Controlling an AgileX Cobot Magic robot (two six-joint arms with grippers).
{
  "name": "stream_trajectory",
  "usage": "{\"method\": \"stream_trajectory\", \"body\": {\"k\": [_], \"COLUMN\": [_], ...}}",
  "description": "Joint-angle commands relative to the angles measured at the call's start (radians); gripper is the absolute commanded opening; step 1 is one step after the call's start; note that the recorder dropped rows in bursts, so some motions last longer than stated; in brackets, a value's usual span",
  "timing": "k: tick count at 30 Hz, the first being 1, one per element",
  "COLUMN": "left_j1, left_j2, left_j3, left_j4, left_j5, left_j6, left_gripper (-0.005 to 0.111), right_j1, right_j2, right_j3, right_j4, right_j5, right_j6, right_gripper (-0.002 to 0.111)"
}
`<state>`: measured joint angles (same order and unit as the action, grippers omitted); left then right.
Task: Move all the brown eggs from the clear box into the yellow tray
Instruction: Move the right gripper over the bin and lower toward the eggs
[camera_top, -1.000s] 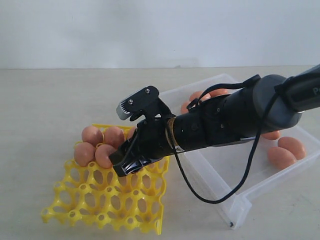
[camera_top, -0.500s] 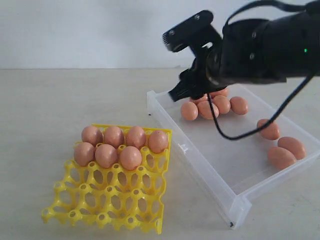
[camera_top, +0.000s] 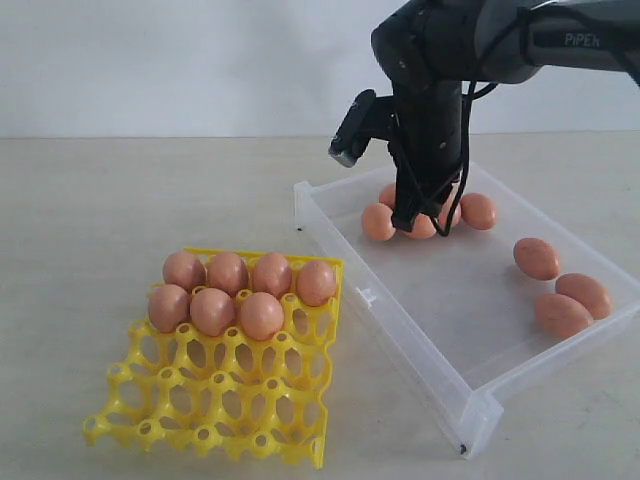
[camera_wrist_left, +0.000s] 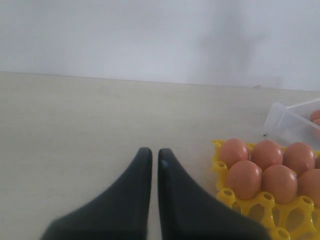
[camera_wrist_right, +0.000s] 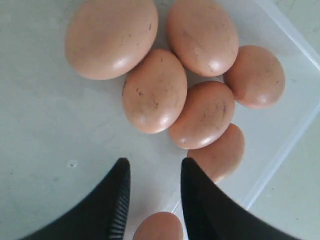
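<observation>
Already in yellow tray (camera_top: 215, 400): seven brown eggs (camera_top: 212, 310), lower left.
Clear box (camera_top: 400, 340): others remain.
Right gripper (camera_wrist_right: 152, 162): jaws part open above the box; no egg between them.

On the desk (camera_top: 100, 200), tray (camera_top: 215, 400) at left, box (camera_top: 392, 335) just right of it. Seven eggs (camera_top: 212, 310) in tray: four across back row, three in second row from left end. In box: egg cluster (camera_top: 378, 221) at far end, three eggs (camera_top: 563, 313) by right wall.
</observation>
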<state>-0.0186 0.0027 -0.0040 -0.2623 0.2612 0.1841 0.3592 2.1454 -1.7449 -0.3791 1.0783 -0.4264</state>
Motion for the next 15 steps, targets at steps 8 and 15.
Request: {"method": "stream_trajectory", "body": {"k": [8, 15], "left_j1": [-0.004, -0.004], "left_j2": [-0.003, -0.003], "left_j3": [0.004, 0.004], "left_j4": [-0.003, -0.003], "left_j5": [-0.006, -0.006], "left_j6": [-0.008, -0.008], "left_gripper": [0.004, 0.004], "right_j1": [-0.002, -0.002], "right_j2": [-0.002, -0.002], "right_j3": [-0.011, -0.011], "right_j4": [0.013, 0.036], "right_j5": [0.018, -0.15], "right_j6": [-0.066, -0.078], "right_gripper": [0.069, 0.078]}}
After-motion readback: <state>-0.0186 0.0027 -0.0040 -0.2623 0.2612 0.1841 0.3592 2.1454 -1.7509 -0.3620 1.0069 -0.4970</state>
